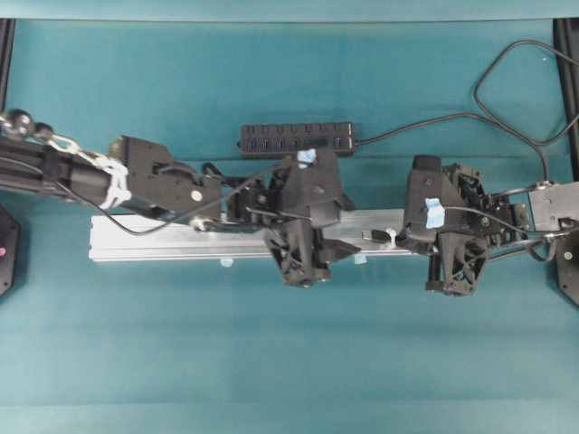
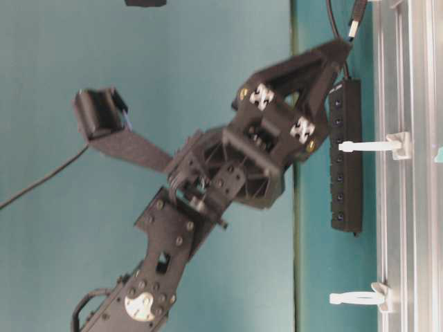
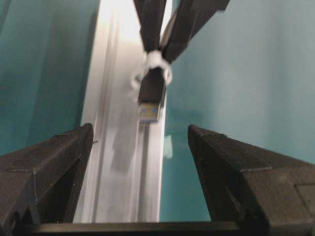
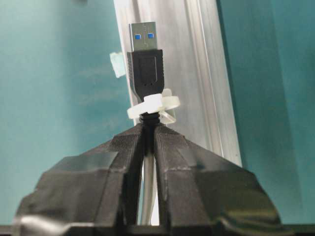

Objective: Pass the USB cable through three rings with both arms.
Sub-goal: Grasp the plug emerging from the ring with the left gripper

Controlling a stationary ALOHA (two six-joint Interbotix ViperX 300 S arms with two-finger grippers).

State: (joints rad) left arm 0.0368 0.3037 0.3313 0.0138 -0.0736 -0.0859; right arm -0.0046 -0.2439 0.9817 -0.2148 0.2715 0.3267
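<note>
Right wrist view: USB plug just beyond right gripper.

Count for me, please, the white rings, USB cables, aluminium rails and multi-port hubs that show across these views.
White rings: 3 (two in the table-level view, one round the plug in the wrist views)
USB cable: 1
Aluminium rail: 1
Multi-port hub: 1
Total: 6

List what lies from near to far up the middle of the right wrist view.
right pincer shut on the USB cable → white ring around the cable's neck → black plug body → silver plug tip → silver rail behind.
</note>
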